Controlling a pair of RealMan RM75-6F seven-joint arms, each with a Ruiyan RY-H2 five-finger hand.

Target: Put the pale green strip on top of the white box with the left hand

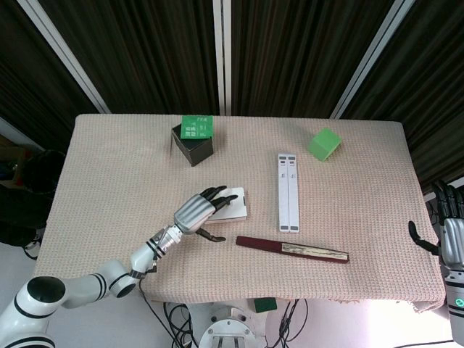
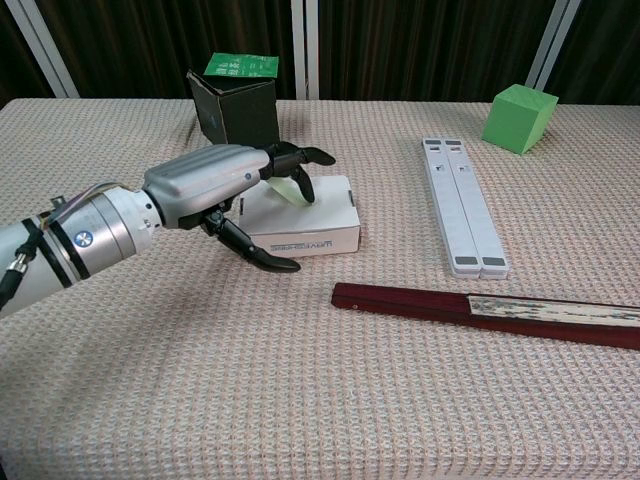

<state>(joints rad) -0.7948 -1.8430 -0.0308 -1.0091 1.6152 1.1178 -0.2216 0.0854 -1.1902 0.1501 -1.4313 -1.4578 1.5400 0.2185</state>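
The white box (image 2: 305,222) lies left of the table's middle; in the head view the white box (image 1: 235,205) is partly covered. The pale green strip (image 2: 288,189) rests on the box's top, its left part hidden under my fingers. My left hand (image 2: 215,185) hovers over the box's left half, dark fingertips (image 2: 300,182) curved down over the strip, thumb spread well apart, low in front of the box. Whether the fingertips touch the strip is unclear. In the head view my left hand (image 1: 196,212) hides the strip. My right hand (image 1: 449,232) hangs off the table's right edge, fingers apart, holding nothing.
A dark red flat bar (image 2: 485,313) lies in front of the box to the right. Two white bars (image 2: 461,205) lie side by side further right. A dark open box with a green card (image 2: 235,100) stands behind the hand. A green cube (image 2: 518,117) sits far right.
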